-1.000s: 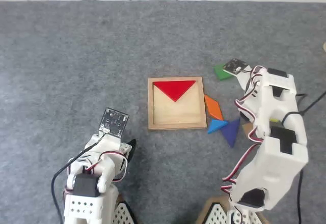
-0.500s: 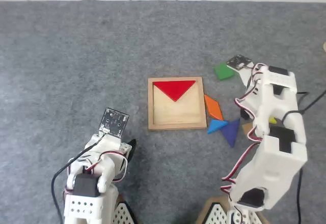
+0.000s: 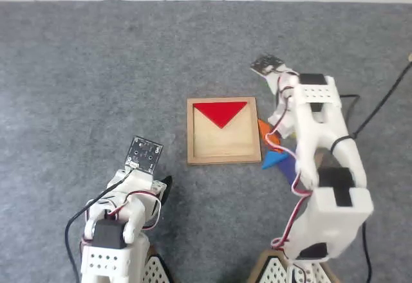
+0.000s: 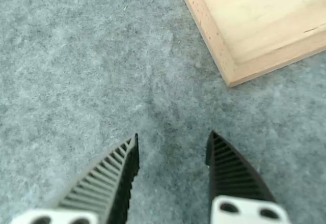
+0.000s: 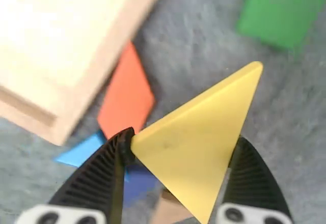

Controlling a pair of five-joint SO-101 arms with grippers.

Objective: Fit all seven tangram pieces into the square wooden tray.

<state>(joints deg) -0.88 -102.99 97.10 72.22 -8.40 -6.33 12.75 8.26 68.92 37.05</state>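
1. A yellow triangular tangram piece [image 5: 198, 137] is pinched between the black ribbed fingers of the right gripper [image 5: 182, 141] and is held above the other loose pieces.
2. Beneath it, an orange parallelogram piece [image 5: 126, 94] is seen lying just beside the outer edge of the square wooden tray [image 3: 222, 146]. A blue triangular piece [image 5: 81, 152] lies at the parallelogram's near end, and a green square piece [image 5: 277, 12] lies apart on the grey carpet [image 3: 96, 71].
3. A purple triangular piece [image 3: 288, 168] is seen just beside the blue one, partly hidden by the right arm.
4. A red triangular piece [image 3: 221, 112] is seated in the tray against its far edge.
5. The left gripper [image 4: 173, 138] is held over the carpet near a tray corner, its jaws spread with nothing between them.
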